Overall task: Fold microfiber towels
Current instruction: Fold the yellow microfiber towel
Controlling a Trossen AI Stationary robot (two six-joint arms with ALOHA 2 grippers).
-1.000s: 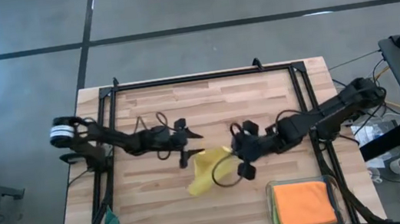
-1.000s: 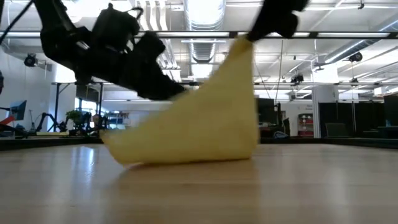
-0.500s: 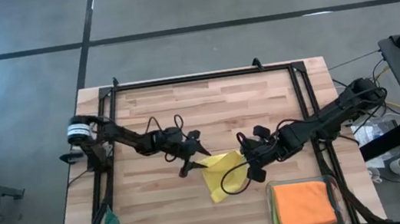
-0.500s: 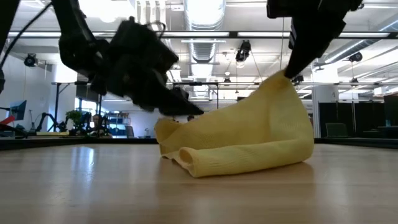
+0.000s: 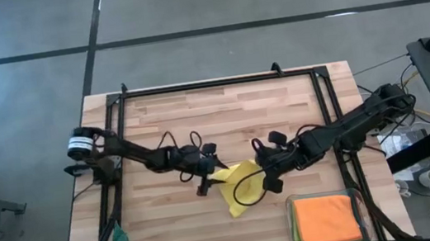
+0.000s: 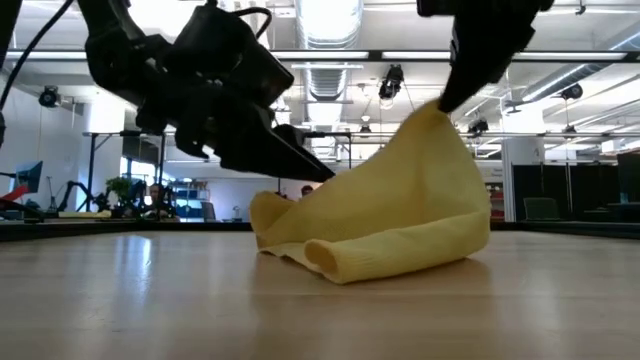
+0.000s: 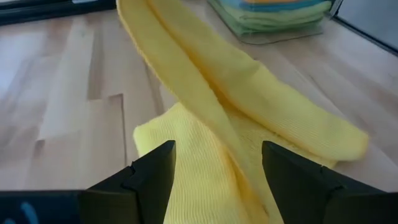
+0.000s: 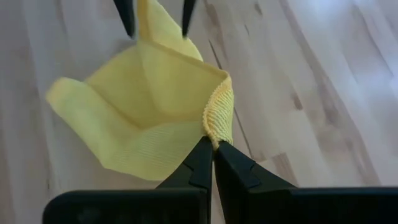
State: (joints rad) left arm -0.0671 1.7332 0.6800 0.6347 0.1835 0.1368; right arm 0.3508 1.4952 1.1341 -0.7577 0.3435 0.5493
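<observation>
High view: yellow towel (image 5: 239,186) mid-counter (image 5: 223,119), right claw (image 5: 262,175) clenched on its corner, left claw (image 5: 208,178) partly open beside it; low view: soft, light, draping; right wrist view: best pinched at hemmed corners.

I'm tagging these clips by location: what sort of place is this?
Probably a large open robotics lab or industrial workspace. The low view shows exposed ceiling ducts, strip lights and equipment stands beyond the wooden table; the high view shows a bare concrete floor.
</observation>
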